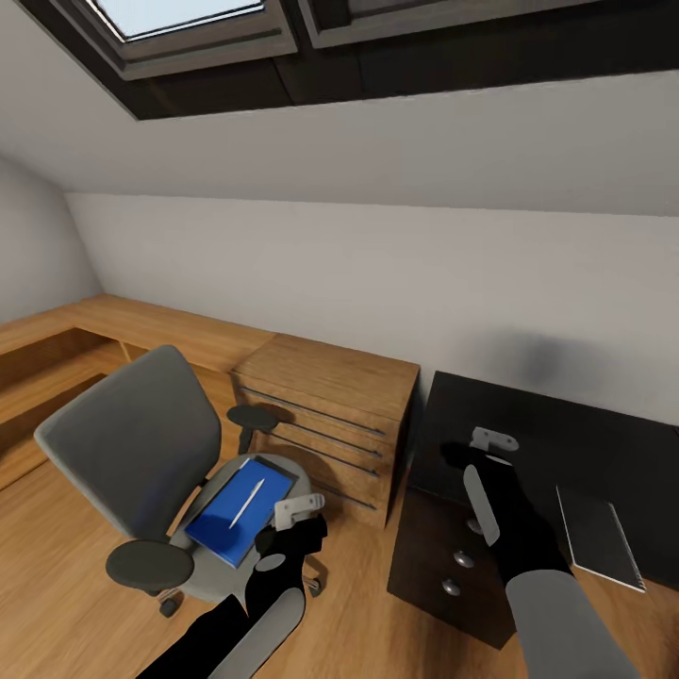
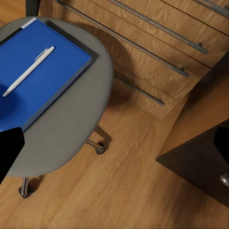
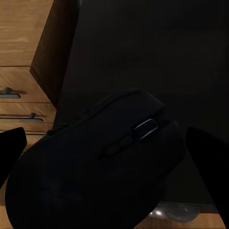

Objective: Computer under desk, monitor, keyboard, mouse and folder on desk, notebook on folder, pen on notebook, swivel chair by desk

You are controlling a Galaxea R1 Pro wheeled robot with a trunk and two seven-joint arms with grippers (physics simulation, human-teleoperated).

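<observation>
Now the right hand [image 1: 471, 457] has the mouse [image 3: 100, 164] over the black tabletop [image 1: 604, 453].

In the right wrist view the mouse sits between the two dark fingers with no clear gap at either side, but whether they actually pinch it I cannot tell. It looks small, light, rigid and smooth-shelled; the flat flanks are the safest hold, away from the wheel. The left hand [image 1: 300, 514] hovers beside the swivel chair [image 1: 132, 453], and how far open it is I cannot tell. The blue folder [image 2: 40, 71] lies on the seat with the pen [image 2: 28, 70] on top: thin, stiff, best lifted by an overhanging edge. The notebook [image 1: 599, 538] rests on the tabletop, near the front edge.
</observation>
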